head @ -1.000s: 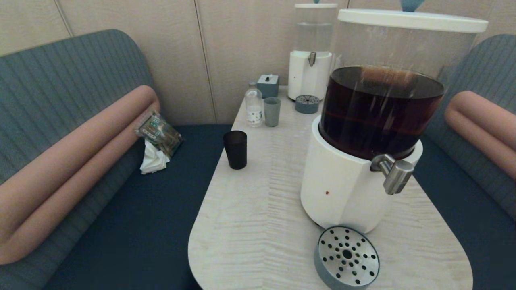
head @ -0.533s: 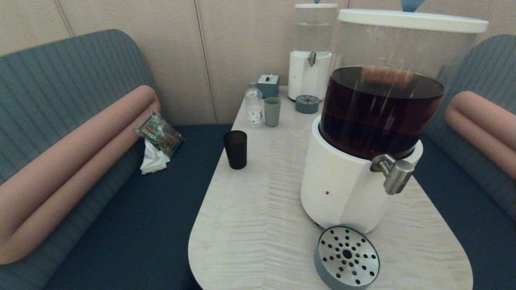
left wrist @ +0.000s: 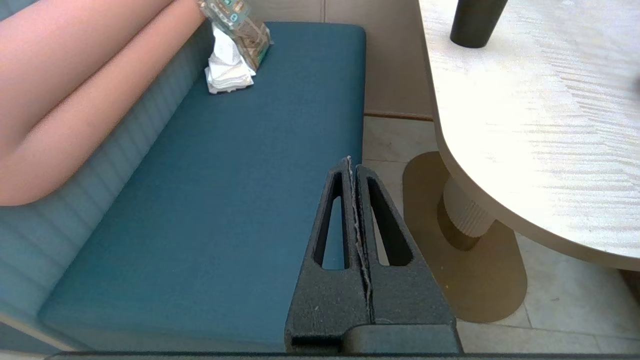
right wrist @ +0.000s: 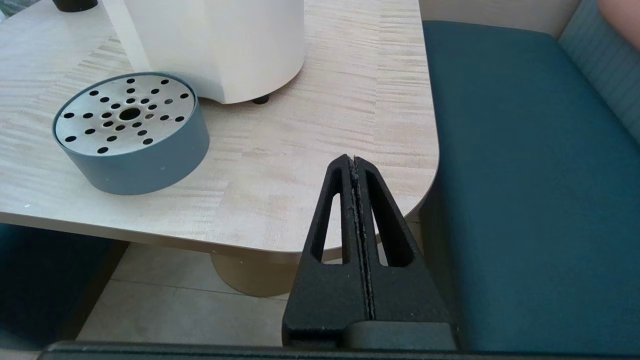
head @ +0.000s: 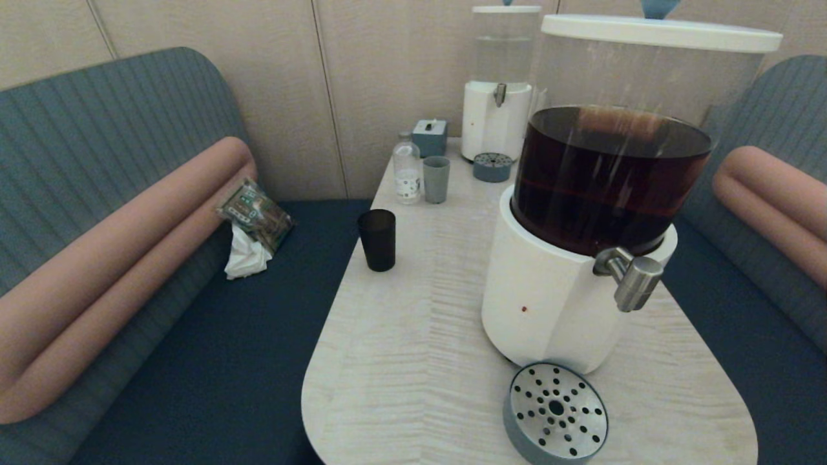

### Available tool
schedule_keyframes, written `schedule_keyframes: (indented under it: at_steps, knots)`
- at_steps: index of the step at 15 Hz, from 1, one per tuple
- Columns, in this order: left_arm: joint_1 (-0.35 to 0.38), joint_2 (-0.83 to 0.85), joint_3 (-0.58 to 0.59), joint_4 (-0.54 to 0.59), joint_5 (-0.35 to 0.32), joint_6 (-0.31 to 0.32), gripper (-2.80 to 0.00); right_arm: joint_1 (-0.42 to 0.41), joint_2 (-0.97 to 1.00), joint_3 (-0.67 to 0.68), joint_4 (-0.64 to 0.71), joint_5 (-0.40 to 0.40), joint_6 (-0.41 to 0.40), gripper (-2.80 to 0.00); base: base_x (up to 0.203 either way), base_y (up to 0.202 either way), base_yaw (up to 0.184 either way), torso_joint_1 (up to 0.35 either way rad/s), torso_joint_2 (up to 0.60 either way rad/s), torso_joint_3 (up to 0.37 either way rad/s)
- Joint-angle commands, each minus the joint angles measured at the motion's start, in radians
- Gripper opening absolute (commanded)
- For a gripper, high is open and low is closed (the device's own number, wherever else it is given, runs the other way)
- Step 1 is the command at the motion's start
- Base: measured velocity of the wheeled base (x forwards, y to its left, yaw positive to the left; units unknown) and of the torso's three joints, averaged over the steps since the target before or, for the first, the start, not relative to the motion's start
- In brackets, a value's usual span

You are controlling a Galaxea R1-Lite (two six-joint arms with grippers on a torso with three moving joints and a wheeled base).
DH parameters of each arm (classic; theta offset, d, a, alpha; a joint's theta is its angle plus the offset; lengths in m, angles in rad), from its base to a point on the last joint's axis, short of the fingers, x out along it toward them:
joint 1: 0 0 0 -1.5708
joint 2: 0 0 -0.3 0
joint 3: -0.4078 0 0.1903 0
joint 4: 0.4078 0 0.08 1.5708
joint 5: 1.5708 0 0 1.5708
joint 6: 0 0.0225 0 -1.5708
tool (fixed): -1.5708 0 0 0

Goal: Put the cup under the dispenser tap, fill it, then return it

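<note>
On the far left, a crumpled snack packet with a white tissue (head: 249, 232) is lying on the blue seat, well apart from the work. The left gripper (left wrist: 353, 170) is hanging low beside the near end of the bench (head: 413, 361), over the seat cushion, its jaws pressed together and holding nothing; it appears parked, waiting to start.

To the left of the large dispenser (head: 562, 303), the cup (head: 377, 239) is standing upright near the bench's left edge, untouched and seemingly empty. It is on the left arm's side, so that arm is probably the one to fetch it. Beyond the cup, farther from the robot, a small clear bottle (head: 407, 169) and a pale grey-green cup (head: 436, 179) are standing side by side, with a smaller clear-liquid dispenser (head: 496, 110) behind them.

The large dispenser is holding dark brown liquid. The dispenser tap (head: 632, 278) is jutting from its front right, over the drip tray. The perforated drip tray (head: 556, 413) is sitting in front of the dispenser's base, left of the tap rather than directly under it, so drips may miss it.

The right gripper (right wrist: 355, 167) is hovering just off the bench's near right corner, jaws pressed together and empty, well placed to work the tap later.
</note>
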State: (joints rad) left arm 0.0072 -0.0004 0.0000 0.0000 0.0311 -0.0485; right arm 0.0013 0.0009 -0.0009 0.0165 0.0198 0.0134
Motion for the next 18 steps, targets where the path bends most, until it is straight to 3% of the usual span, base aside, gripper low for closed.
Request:
schedule_keyframes:
  at_steps: [1, 18]
  knots:
    - [0.0, 0.002, 0.0, 0.0, 0.001, -0.001, -2.8, 0.0, 0.0, 0.0, -0.001, 0.0, 0.0, -2.8, 0.0, 0.0, 0.0, 0.0, 0.0, 0.0]
    - [0.0, 0.002, 0.002, -0.005, 0.001, -0.001, -2.8, 0.0, 0.001, -0.001, -0.001, 0.0, 0.0, -2.8, 0.0, 0.0, 0.0, 0.0, 0.0, 0.0]
